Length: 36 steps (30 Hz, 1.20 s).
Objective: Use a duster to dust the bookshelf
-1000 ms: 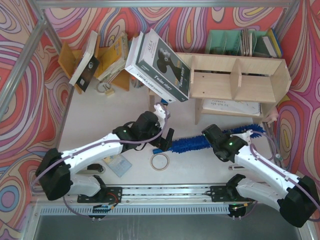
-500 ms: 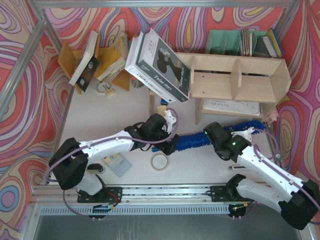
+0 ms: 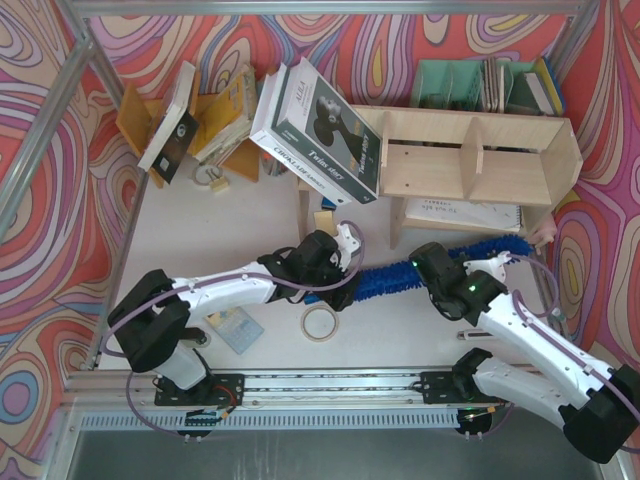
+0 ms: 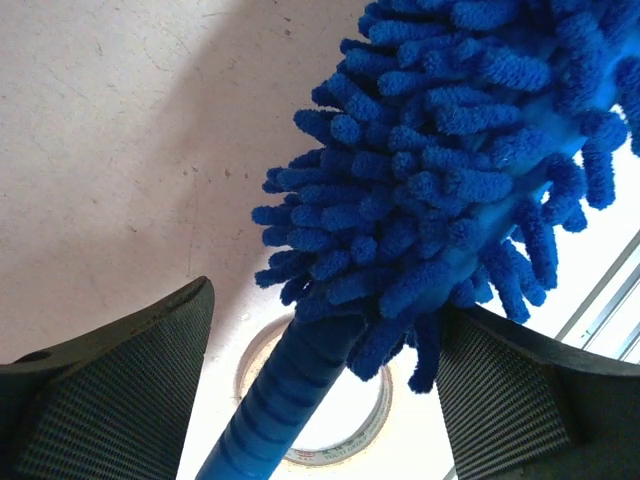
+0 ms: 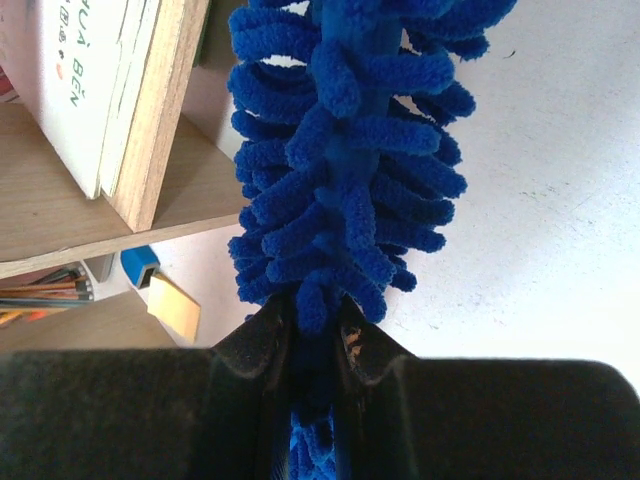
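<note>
Duster (image 3: 385, 282): raised over the bench (image 3: 230, 220) before the bookshelf (image 3: 470, 150), right gripper (image 5: 312, 340) clamped on its fluff. Left gripper (image 4: 320, 370): newly moved in, jaws apart but narrowing around the handle root. Regrasp apparently pending; shelf undusted.

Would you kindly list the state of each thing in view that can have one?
duster, held roughly level, pinched mid-length
right end effector, shut on the duster
left end effector, open, straddling the duster's handle
bookshelf, standing, notebook on its lower shelf
tape roll, lying flat
</note>
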Available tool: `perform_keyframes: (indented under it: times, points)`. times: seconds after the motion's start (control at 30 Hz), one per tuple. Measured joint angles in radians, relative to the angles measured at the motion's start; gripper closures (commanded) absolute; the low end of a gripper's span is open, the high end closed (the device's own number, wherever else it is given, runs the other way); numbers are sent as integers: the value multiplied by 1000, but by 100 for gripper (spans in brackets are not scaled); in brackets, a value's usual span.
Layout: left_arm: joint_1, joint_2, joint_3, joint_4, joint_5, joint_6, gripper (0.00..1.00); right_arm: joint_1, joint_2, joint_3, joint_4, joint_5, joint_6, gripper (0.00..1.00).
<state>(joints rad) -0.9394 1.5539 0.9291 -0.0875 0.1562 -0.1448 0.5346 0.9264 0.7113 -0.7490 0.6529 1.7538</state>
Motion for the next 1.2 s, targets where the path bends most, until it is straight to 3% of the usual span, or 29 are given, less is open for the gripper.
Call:
perform_keyframes:
  times: [0.5,0.67,0.7,0.83,0.97,1.07,1.2]
  points:
    - [-105,13,0,-33,-47,78,78,-5,-8,2,17,6,0,100]
    - [-154,-27,-36,-14,-99,119,85,-5,-2,2,19,6,-3,100]
    - [-161,-43,-49,-4,-113,127,87,-5,-2,2,18,3,-3,98]
    - [-176,-106,-79,19,-151,150,92,-5,-2,2,10,2,-3,66]
    - [-190,-155,-84,37,-172,169,96,-5,-2,2,-1,0,-1,44]
    - [-199,-171,-84,53,-206,174,98,-5,-2,2,-6,-2,-1,34]
    - [-214,-173,-84,64,-240,178,100,-5,-2,-2,-6,-12,-3,28]
